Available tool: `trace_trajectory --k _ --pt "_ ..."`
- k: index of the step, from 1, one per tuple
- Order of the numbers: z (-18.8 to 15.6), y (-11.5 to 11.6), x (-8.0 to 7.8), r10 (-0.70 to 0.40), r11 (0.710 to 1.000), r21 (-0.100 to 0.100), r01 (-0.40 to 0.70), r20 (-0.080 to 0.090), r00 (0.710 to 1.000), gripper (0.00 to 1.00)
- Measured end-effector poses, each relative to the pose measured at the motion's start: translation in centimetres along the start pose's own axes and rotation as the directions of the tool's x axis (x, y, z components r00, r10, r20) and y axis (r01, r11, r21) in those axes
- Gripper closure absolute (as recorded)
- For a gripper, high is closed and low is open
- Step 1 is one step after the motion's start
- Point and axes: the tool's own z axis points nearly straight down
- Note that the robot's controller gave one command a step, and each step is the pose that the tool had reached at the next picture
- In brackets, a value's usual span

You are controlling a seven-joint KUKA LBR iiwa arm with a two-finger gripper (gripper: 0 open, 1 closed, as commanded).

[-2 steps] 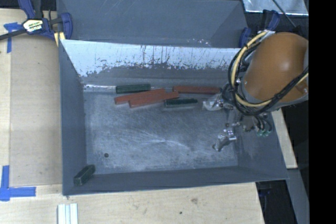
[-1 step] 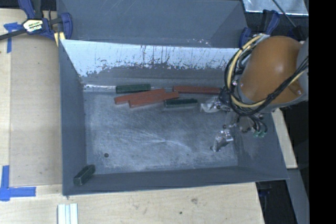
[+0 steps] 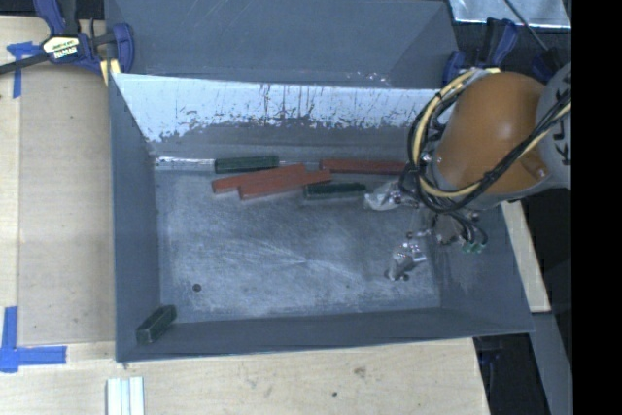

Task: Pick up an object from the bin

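So the arm comes in from the right with its big orange cover (image 3: 491,136) and a bundle of cables (image 3: 428,146) looped around it. The tool (image 3: 406,262) hangs low at the right end of the grey bin (image 3: 292,34), above a bare scuffed patch of the floor near the right wall. Honestly can't tell if the tool is wide or narrow from this angle, it's just a small shiny metal bit under the wrist. The loose stuff is mostly a row of flat sticks along the back of the floor, up and to the left of the tool. Closest is a short dark green stick (image 3: 335,191), and just behind that is a reddish-brown stick (image 3: 362,167) lying flat along the foot of the back wall. Further left are two long reddish-brown sticks (image 3: 272,180) lying side by side and touching, angled a bit. Another dark green stick (image 3: 246,165) sits just behind them. Way off in the front left corner, well apart from everything else, there's a little dark green block (image 3: 155,323) leaning at the foot of the wall.
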Motion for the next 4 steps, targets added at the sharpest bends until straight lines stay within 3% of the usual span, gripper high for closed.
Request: trace_trajectory --k 1,2,3,4 --pt "2.6 -6.3 0.4 -0.03 1.0 0.004 0.03 -0.001 1.0 0.0" --pt "2.6 -4.0 -3.1 -0.019 1.0 0.006 0.019 -0.003 1.0 0.0" --pt "3.6 -1.1 -4.7 -0.052 0.999 0.0 0.052 0.001 0.999 0.0" --pt "1.8 -0.2 -6.8 0.116 0.993 0.004 -0.116 -0.002 0.993 0.0"
